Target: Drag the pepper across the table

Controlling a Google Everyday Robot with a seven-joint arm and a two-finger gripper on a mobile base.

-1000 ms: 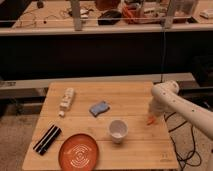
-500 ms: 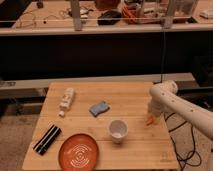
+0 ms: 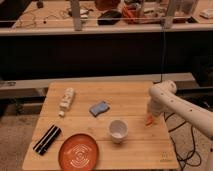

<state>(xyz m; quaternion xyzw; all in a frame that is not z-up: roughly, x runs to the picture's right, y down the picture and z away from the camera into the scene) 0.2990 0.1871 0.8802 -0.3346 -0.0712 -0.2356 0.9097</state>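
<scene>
The pepper (image 3: 149, 120) is a tiny orange tapered piece held in the gripper at the light wood table (image 3: 135, 97) near its right edge. The gripper (image 3: 151, 114) hangs at the end of the white arm (image 3: 175, 105), which reaches in from the right. It is closed on the pepper. A white cup (image 3: 117, 130) stands to the left of the pepper.
A large round orange plate (image 3: 79, 151) lies at the front. A black bar-shaped object (image 3: 47, 138) lies at the front left, a white bottle (image 3: 66, 100) at the left, a blue sponge (image 3: 99, 108) mid-table. A cluttered bench (image 3: 100, 20) runs behind.
</scene>
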